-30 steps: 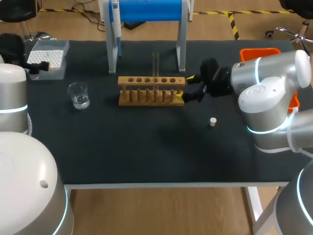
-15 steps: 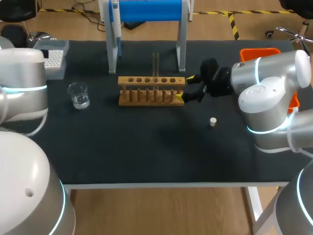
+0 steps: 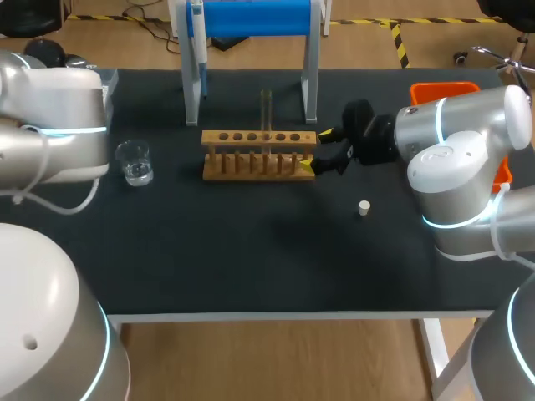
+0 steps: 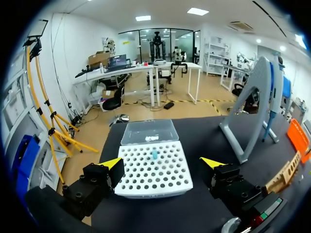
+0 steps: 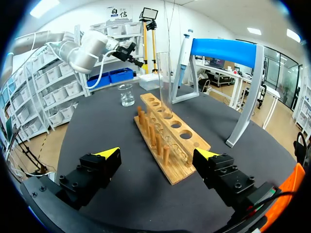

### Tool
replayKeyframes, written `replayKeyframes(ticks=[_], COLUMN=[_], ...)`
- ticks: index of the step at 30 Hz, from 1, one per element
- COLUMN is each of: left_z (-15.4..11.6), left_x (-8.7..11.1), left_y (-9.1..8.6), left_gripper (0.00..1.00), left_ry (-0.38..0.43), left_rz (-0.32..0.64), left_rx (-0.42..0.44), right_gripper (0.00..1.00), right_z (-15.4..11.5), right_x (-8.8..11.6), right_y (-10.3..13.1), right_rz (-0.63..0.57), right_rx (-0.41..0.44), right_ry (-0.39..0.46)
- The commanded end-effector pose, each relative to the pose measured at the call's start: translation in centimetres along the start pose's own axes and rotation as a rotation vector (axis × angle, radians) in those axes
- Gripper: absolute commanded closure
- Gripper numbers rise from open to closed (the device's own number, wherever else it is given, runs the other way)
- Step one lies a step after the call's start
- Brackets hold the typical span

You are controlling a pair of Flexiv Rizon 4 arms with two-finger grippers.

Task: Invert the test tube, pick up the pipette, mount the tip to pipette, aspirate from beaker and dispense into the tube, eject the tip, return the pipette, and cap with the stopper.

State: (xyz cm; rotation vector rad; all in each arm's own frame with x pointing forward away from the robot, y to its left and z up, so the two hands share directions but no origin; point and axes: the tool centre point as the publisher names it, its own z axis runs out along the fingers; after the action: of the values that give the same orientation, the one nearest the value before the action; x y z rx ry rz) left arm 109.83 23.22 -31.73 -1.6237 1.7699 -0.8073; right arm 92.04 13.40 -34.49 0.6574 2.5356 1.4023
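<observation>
A clear test tube point(image 3: 267, 113) stands upright in the wooden rack point(image 3: 259, 154). My right gripper point(image 3: 322, 151) is open at the rack's right end; in its own view the rack point(image 5: 170, 138) lies between the open fingers of the right gripper point(image 5: 158, 158), with the tube point(image 5: 164, 80) further ahead. The pipette point(image 3: 199, 46) hangs on the blue-topped stand point(image 3: 251, 21). My left arm point(image 3: 58, 109) covers the back left corner. Its left gripper point(image 4: 163, 165) is open around the white tip box point(image 4: 154, 170), which holds one blue tip point(image 4: 154, 154). The beaker point(image 3: 134, 161) and the white stopper point(image 3: 364, 207) sit on the mat.
An orange bin point(image 3: 443, 90) stands at the back right, partly behind my right arm. The tip box's clear lid point(image 4: 148, 132) lies behind the box. Black mat point(image 3: 251, 251) stretches in front of the rack.
My left arm has swung in from the left edge toward the back and now hides the tip box in the head view. The right arm and the objects have not moved.
</observation>
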Motion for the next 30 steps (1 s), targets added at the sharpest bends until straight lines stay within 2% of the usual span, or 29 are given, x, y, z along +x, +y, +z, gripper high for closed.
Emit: replayKeyframes(ticks=[1,23,26,28,29,30], left_z=[2.2,4.7,4.9,5.1,5.1,5.2], left_x=[0.2,-0.6,-0.7,-0.8,-0.8,-0.8], left_y=[-0.1,-0.1,-0.3,-0.4,-0.5,-0.5], left_gripper=[0.0,0.0,0.08,0.3,0.32,0.44], left_ry=[-0.01,-0.022,-0.023,-0.024,-0.024,-0.023], left_rz=[-0.006,-0.05,-0.049,-0.046,-0.045,-0.044], left_rx=[0.003,0.001,0.001,0.001,0.001,0.002], right_gripper=[0.0,0.0,0.0,0.0,0.0,0.0], right_z=[-0.1,-0.1,-0.1,-0.1,-0.1,-0.1], right_x=[0.0,0.0,0.0,0.0,0.0,0.0], right_y=[0.0,0.0,0.0,0.0,0.0,0.0], right_rz=[-0.001,-0.001,-0.001,-0.001,-0.001,-0.001], right_rx=[-0.001,-0.001,-0.001,-0.001,-0.001,-0.001], right_ry=[0.001,0.001,0.001,0.001,0.001,0.001])
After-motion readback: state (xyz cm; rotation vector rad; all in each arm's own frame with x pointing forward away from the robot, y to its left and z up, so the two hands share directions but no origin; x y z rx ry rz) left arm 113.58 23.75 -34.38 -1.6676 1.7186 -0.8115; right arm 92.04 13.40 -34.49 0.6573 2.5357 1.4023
